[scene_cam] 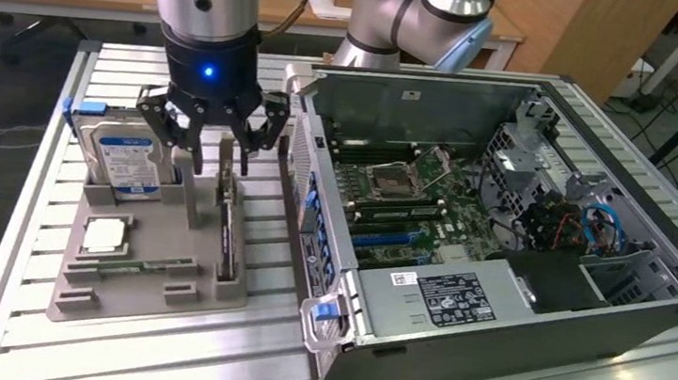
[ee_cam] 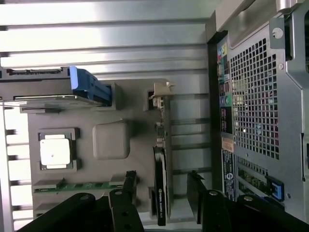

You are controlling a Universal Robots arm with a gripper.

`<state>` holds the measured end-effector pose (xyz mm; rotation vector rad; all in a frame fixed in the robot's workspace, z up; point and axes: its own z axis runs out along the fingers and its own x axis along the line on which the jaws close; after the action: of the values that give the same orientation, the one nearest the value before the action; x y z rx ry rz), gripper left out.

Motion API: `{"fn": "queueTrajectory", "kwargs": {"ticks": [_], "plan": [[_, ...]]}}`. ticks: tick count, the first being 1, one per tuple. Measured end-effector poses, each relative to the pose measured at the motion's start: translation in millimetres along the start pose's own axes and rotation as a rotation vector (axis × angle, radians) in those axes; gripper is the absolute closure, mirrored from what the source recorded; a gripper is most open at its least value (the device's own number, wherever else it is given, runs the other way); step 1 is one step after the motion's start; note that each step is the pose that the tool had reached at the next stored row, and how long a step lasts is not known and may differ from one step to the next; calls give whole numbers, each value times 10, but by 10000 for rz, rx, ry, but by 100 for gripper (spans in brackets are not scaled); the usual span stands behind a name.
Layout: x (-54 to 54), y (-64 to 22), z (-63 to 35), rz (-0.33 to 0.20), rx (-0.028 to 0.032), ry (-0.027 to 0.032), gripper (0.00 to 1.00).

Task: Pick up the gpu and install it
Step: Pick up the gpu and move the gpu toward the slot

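**Gpu in its holder, open jaws astride it, nothing lifted yet**

The gpu [scene_cam: 226,225] stands on its long edge in a slot of the grey holder [scene_cam: 138,299]. That holder lies on the slatted metal surface [scene_cam: 83,352], at the exterior view's left of the open computer case [scene_cam: 629,306]. In the wrist view the gpu [ee_cam: 161,169] shows as a thin dark card, with its silver bracket [ee_cam: 159,94] at the end nearer the hard drive's blue clip.

The jaws are spread wide apart and clamped on nothing. They hang from the arm [scene_cam: 207,6] directly over the card. In the wrist view one stands on each side of the card's dark body, with a gap showing on both sides. Whether their tips have reached the level of the card's top edge or are just above it, I cannot tell.

The holder also carries a hard drive [scene_cam: 122,160] standing upright, a processor [scene_cam: 103,236] lying flat, and a green memory stick [scene_cam: 129,267]. All of these sit apart from the jaws.

Inside the case the motherboard [scene_cam: 420,203] lies exposed beside the power supply [scene_cam: 448,296].

By my judgement the work is at its very start. The approach and alignment over the card look done. The grasp, the lift, the carry across to the case and the seating on the board are all left to do.
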<state>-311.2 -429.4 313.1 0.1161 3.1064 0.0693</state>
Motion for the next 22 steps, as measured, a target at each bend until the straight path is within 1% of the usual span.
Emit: {"fn": "queueTrajectory", "kwargs": {"ticks": [22], "plan": [[9, -25, 325, 0, 0, 0, 45]]}}
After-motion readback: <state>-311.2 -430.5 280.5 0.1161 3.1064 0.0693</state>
